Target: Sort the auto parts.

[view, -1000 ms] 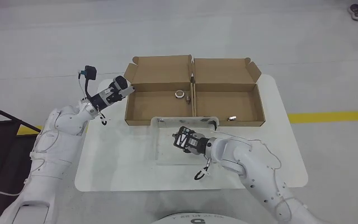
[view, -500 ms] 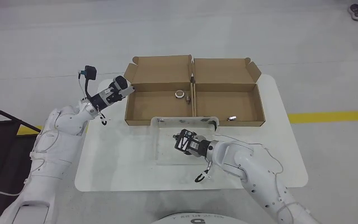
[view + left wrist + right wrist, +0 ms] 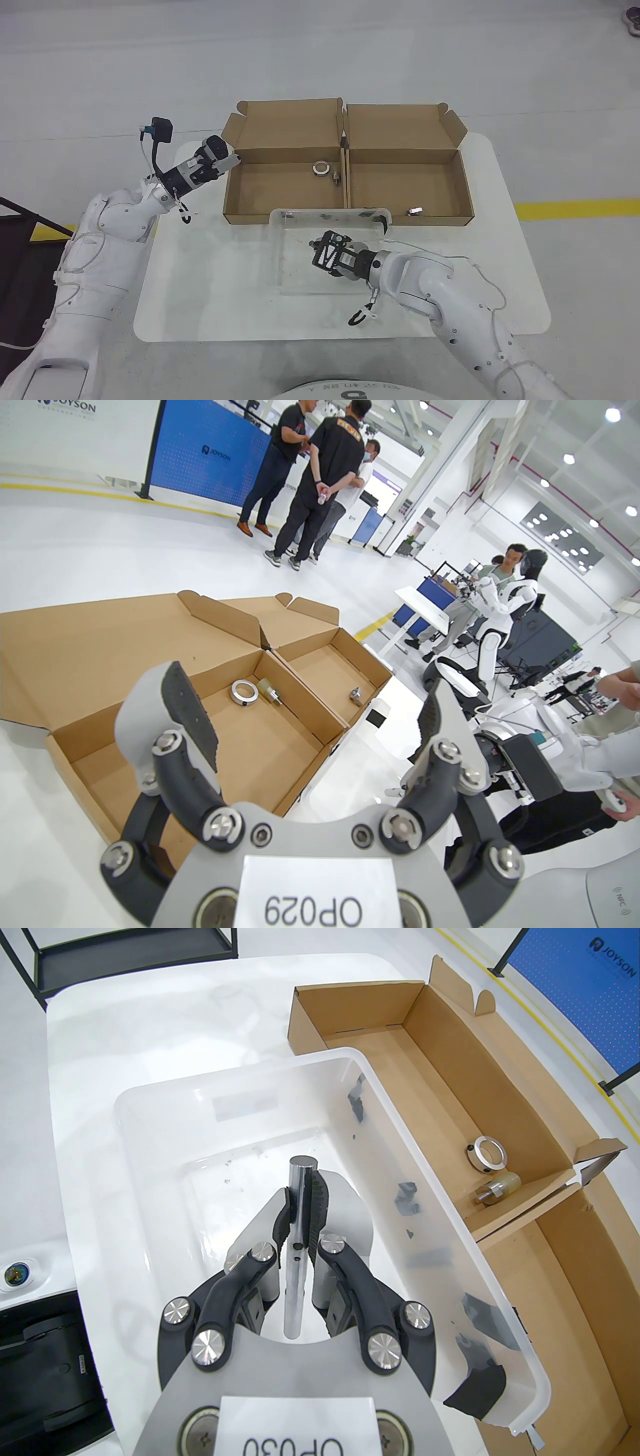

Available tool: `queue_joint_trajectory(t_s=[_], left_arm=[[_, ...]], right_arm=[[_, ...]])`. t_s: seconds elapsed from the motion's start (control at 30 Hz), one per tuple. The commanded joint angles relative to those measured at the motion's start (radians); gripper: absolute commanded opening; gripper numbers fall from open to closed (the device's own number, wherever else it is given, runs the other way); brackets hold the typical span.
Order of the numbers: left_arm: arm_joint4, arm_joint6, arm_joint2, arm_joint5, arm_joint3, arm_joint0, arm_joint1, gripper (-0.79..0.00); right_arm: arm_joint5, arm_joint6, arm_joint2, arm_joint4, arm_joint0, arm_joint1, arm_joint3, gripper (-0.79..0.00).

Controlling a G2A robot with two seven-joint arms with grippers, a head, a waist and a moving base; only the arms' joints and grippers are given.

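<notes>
**Item: steel rod** [image 3: 296, 1273]. A plain, polished cylinder with small cross-holes in its side. It is clamped between the ribbed pads [image 3: 283, 1223] of the right hand [image 3: 301, 1200], whose fingers are closed tight on the shaft. One end stands clear beyond the fingertips, above the clear bin [image 3: 400, 1128].

**Handling (judged):** Rigid and dense for its bulk, not fragile. The smooth surface is likely to slip or swing if held near an end. It is best gripped across the diameter near mid-length, close to where the pads sit.

**Left hand** [image 3: 307, 695]: spread wide and holding nothing, poised beside the outer end of the left box [image 3: 275, 190].

**Already sorted:**
- Left box: a ring collar [image 3: 490, 1151] with a small fitting [image 3: 495, 1189] just beside it.
- Right box [image 3: 400, 185]: one small metal piece [image 3: 356, 695].

**Views:**
- The right wrist view makes the grip and the rod's holes plain; from above both are too small to judge.
- The top view gives the layout: two boxes side by side at the far edge of the desk [image 3: 200, 300], with the bin touching their near walls.
- The left wrist view confirms the open fingers.
</notes>
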Motion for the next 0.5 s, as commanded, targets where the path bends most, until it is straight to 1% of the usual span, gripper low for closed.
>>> queue_joint_trajectory(t_s=[0.0, 0.37, 0.47], left_arm=[[0.000, 0.000, 0.000, 0.000, 0.000, 0.000, 0.000, 0.000], [0.000, 0.000, 0.000, 0.000, 0.000, 0.000, 0.000, 0.000], [0.000, 0.000, 0.000, 0.000, 0.000, 0.000, 0.000, 0.000]], right_arm=[[0.000, 0.000, 0.000, 0.000, 0.000, 0.000, 0.000, -0.785], [0.000, 0.000, 0.000, 0.000, 0.000, 0.000, 0.000, -0.785], [0.012, -0.035, 0.004, -0.025, 0.000, 0.001, -0.015, -0.785]])
